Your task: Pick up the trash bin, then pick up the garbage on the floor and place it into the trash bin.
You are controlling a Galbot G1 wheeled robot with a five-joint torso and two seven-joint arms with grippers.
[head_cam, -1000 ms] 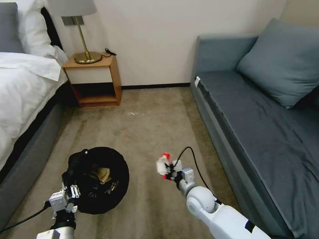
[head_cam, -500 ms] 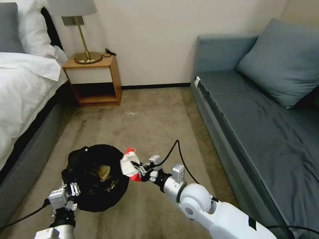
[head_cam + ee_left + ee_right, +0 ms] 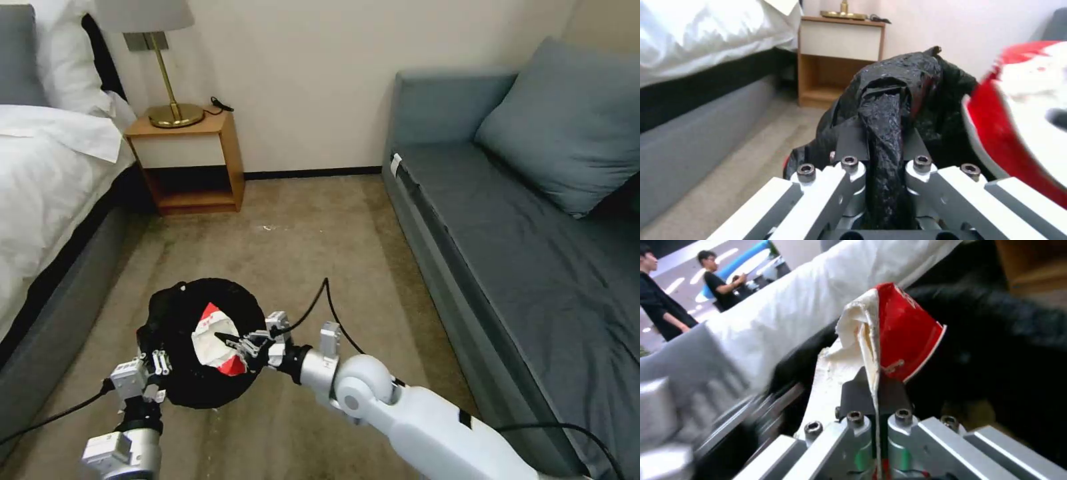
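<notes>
The red snack packet [image 3: 215, 338] hangs over the mouth of the trash bin [image 3: 200, 393], pinched flat between the closed fingers of the right tool [image 3: 239, 345]; the right wrist view shows its thin white-and-red edge clamped between the two pads. In the head view it sits at about the bin's centre, inside the black rim and above the opening, not yet dropped. The bin is off the carpet, carried by the left tool [image 3: 155, 363], which is closed on a bunched fold of the black bag [image 3: 889, 110] at the rim's 8 o'clock; the left wrist view shows the twisted plastic running between its fingers.

Judged from this, the packet is at the release stage. The risks: the bin hangs from the liner only, so the bag could slip through the left tool's fingers or pull off the rim, tipping the bin. The packet is light and crumpled, so it may cling to a pad when the fingers part, or flutter out over the near rim onto the carpet [image 3: 300, 247].

Around them: the bed [image 3: 47, 173] at 10 o'clock, the nightstand [image 3: 190, 157] at 12, the grey sofa [image 3: 520, 253] at 3.
</notes>
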